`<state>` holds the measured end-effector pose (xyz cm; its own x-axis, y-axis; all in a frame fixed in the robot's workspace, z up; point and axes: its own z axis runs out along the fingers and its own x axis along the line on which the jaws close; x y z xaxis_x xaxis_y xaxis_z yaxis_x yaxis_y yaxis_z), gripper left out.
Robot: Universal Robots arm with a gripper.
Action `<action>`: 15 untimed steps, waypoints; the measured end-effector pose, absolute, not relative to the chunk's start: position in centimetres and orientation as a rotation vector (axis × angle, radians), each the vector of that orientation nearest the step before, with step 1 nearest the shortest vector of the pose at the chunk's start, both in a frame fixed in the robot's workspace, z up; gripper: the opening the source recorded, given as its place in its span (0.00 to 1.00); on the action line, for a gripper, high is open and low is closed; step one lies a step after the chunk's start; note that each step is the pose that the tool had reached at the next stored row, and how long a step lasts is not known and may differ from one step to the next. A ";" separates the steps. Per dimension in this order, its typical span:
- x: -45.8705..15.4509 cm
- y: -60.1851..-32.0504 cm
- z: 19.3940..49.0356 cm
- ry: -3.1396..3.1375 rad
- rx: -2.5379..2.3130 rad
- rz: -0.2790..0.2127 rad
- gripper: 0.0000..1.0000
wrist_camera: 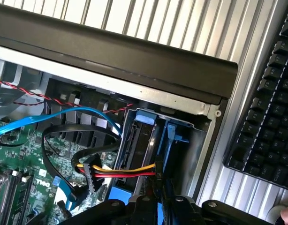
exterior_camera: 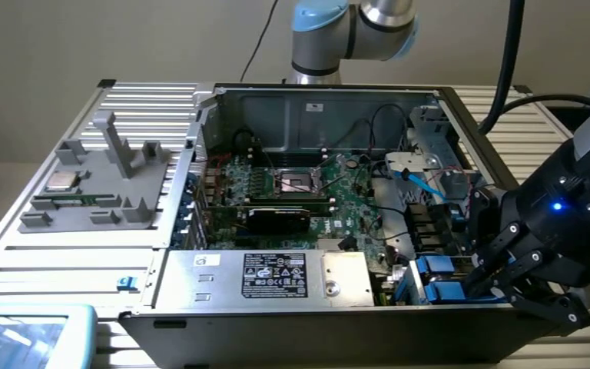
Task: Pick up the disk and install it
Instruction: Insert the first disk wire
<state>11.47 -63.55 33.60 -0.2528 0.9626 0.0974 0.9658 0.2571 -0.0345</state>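
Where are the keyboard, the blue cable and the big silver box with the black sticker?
keyboard (wrist_camera: 270, 115): wrist view, on its black keys.
blue cable (wrist_camera: 80, 109): wrist view, on the middle of its curve.
silver box (exterior_camera: 280, 278): exterior view, on the black sticker on its face.

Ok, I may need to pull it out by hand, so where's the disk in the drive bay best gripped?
Probably by the blue carrier tab, coming in through the open side of the case. The disk stands on edge in the bay, its faces walled in, and power cables crowd its other end.
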 end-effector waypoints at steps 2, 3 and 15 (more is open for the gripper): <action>11.5 -63.6 33.6 -2.411 -1.857 -0.047 0.17; 11.5 -63.6 33.6 -2.410 -1.861 -0.045 0.17; 11.5 -63.4 33.6 -2.393 -1.887 -0.026 0.17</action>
<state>11.48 -63.36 33.60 -0.2306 0.9694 0.0840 0.9710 0.2348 -0.0446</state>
